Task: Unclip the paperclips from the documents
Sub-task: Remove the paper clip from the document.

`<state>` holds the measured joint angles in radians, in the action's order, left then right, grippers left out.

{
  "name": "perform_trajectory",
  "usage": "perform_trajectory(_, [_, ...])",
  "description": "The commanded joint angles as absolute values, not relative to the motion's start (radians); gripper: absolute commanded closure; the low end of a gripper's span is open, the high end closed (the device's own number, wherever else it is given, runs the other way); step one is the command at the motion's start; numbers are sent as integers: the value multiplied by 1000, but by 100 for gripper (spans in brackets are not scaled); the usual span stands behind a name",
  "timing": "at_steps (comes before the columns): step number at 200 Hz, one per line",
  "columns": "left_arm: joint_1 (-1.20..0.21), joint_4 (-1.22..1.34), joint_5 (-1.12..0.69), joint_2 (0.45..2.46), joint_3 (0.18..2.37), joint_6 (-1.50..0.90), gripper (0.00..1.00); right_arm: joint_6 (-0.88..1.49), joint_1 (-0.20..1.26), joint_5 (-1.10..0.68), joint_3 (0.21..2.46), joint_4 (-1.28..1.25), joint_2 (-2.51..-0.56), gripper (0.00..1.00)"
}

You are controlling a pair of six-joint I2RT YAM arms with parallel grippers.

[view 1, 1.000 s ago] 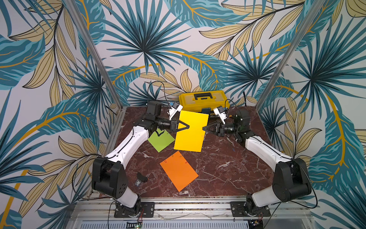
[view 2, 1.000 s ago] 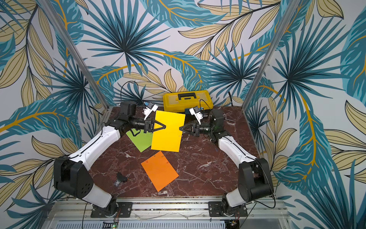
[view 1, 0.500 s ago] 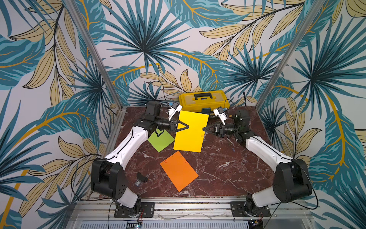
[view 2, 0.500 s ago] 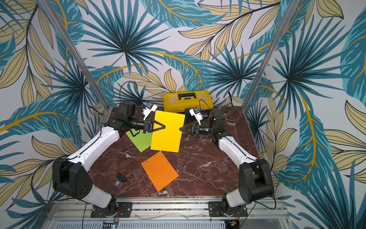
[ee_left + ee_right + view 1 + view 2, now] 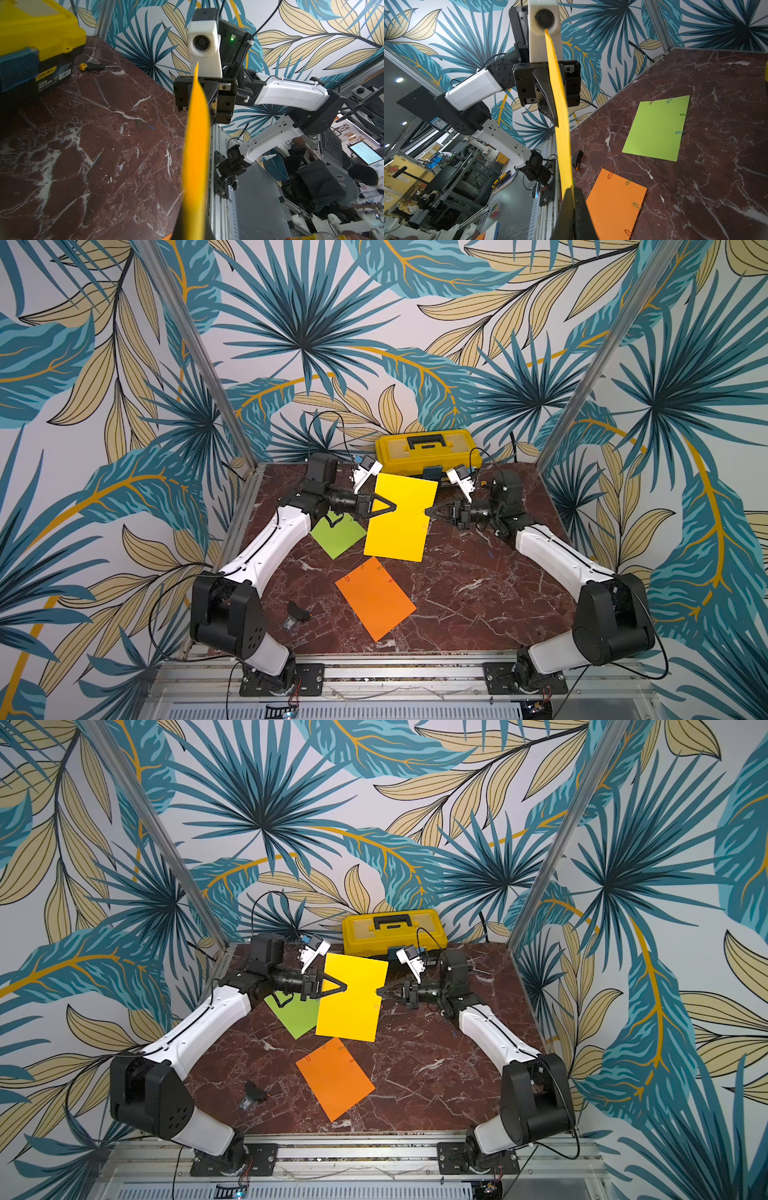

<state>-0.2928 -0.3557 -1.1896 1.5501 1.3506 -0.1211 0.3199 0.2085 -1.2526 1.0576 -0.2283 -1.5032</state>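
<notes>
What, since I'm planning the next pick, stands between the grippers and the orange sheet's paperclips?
Nothing lies over the orange sheet or its paperclips. But the left gripper and right gripper are both shut on opposite edges of the yellow sheet, held off the table.

Yellow sheet point(image 5: 399, 526) apparently hides part of lime sheet point(image 5: 336, 537).

Yellow sheet point(image 5: 399, 526), lime-green sheet point(image 5: 338, 537), orange sheet point(image 5: 376, 597), red-brown white-veined tabletop point(image 5: 478, 593), teal leaf-print walls point(image 5: 291, 323).
</notes>
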Motion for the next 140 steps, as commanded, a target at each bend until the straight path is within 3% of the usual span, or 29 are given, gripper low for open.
perform_trajectory(1, [-275, -361, -1190, 1505, 1345, -102, 100, 277, 204, -1238, 1074, -169, -1489, 95])
perform_trajectory(140, [-263, -390, -1193, 1489, 1343, -85, 100, 267, 192, -1218, 1076, -153, -1488, 95])
